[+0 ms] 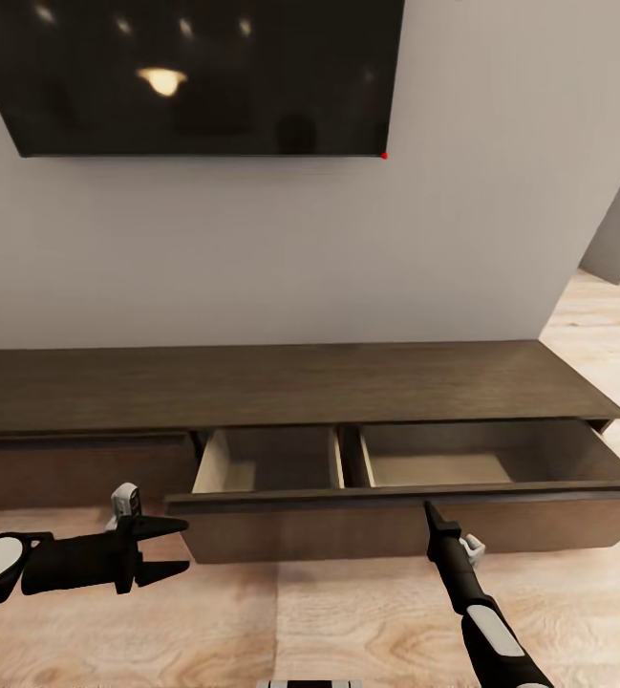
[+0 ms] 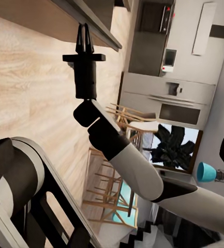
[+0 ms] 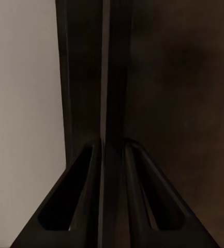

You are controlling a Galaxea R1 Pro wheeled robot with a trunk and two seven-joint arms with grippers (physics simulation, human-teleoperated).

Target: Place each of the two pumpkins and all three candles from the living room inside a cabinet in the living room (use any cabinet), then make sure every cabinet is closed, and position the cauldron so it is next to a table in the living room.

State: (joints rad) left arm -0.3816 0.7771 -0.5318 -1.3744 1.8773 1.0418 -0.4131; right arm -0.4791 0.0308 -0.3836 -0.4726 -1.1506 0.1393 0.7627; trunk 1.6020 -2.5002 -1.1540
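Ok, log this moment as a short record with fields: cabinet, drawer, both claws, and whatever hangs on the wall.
cabinet: long dark-brown wooden cabinet with a flat top, standing against the white wall
drawer: wide handle-less drawer front pulled out, two compartments inside, no contents visible
left claw: open, holding nothing, over the light wood floor, apart from the drawer
right claw: fingers together, tip at the drawer front's upper edge
wall: dark flat screen mounted above the cabinet

Dark-brown wood-grain cabinet (image 1: pixel 281 382), tan drawer interior (image 1: pixel 443 468), pale plank floor (image 1: pixel 348 621), black television (image 1: pixel 195 76), off-white wall (image 1: pixel 443 248)
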